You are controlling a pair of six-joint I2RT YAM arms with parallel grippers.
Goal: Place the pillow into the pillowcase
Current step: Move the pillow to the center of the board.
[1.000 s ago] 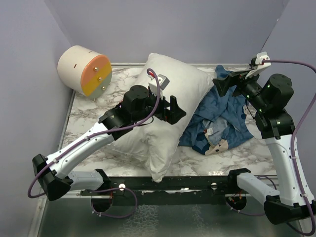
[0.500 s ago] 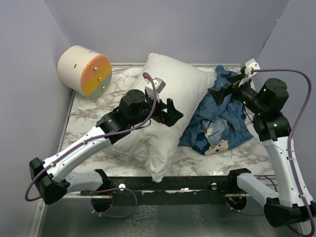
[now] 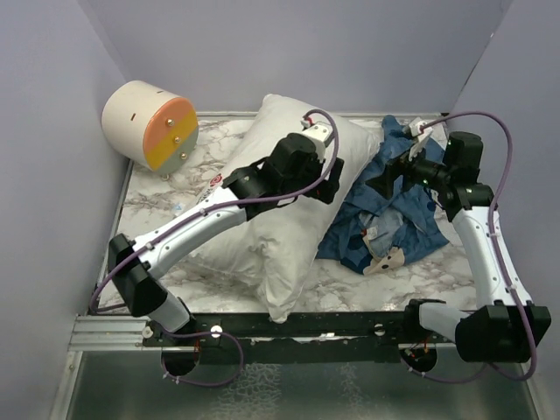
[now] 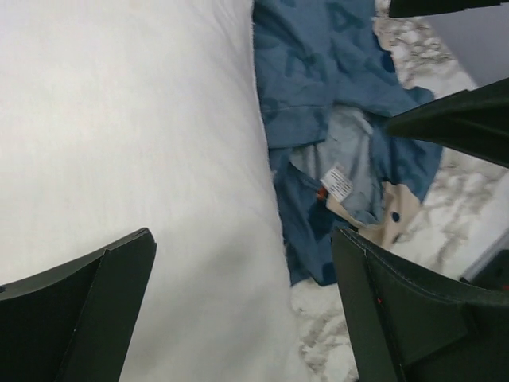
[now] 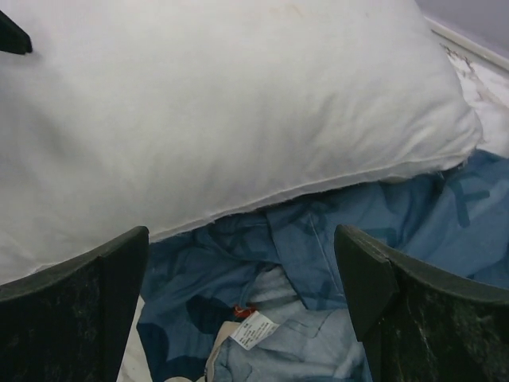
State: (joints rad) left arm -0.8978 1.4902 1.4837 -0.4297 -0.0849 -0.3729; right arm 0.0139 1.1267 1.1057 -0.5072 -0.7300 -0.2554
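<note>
The plump white pillow [image 3: 262, 232] lies tilted across the middle of the marble table, its right edge resting over the crumpled blue pillowcase [image 3: 398, 214]. My left gripper [image 3: 331, 181] hovers open over the pillow's upper right part, close to the pillowcase. In the left wrist view the pillow [image 4: 119, 119] fills the left side and the pillowcase [image 4: 318, 72] the right, with nothing between the fingers of the left gripper [image 4: 242, 239]. My right gripper [image 3: 388, 173] hangs open above the pillowcase [image 5: 334, 239], beside the pillow's edge [image 5: 238, 95]. A white care label [image 5: 253, 330] shows in the folds.
A cream cylinder with an orange face [image 3: 149, 124] lies at the back left corner. Purple walls close in the back and both sides. A black rail [image 3: 350, 325] runs along the near edge of the marble table [image 3: 157, 197]. The two grippers hang close together.
My left arm has reached far up and to the right across the pillow toward the pillowcase. The right gripper has dropped and shifted left over the pillowcase. Both stay open.
</note>
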